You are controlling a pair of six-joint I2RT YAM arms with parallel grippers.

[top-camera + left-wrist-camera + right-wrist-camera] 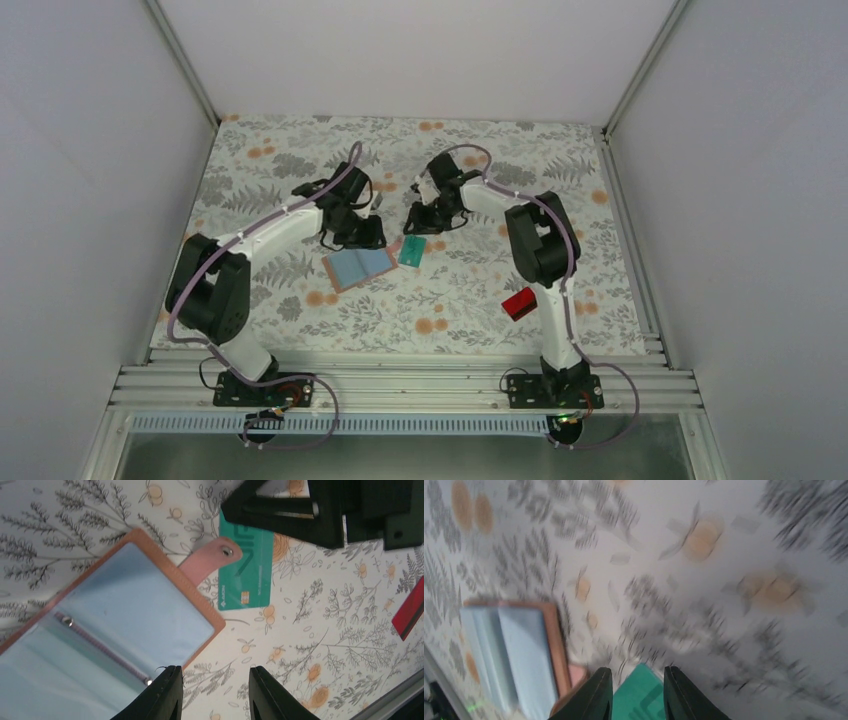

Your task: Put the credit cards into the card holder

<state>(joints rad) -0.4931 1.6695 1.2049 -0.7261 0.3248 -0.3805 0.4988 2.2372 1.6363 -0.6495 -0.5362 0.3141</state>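
Note:
The card holder point(358, 268) lies open on the floral cloth, tan-brown rim around pale blue sleeves point(135, 605), its pink snap strap point(212, 559) pointing at a teal credit card point(411, 251) that lies flat just to its right point(246, 575). A red credit card point(518, 303) lies near the right arm point(411, 611). My left gripper point(216, 674) stands open over the holder's corner, nothing between its fingers. My right gripper point(638, 674) hovers with jaws apart over the teal card's far end point(640, 696); that view is blurred. Other cards are out of view.
The flowered cloth point(450, 300) covers the table inside white walls. Aluminium rails point(400, 382) run along the near edge and the right side. The right gripper's black fingers point(295, 517) fill the top of the left wrist view.

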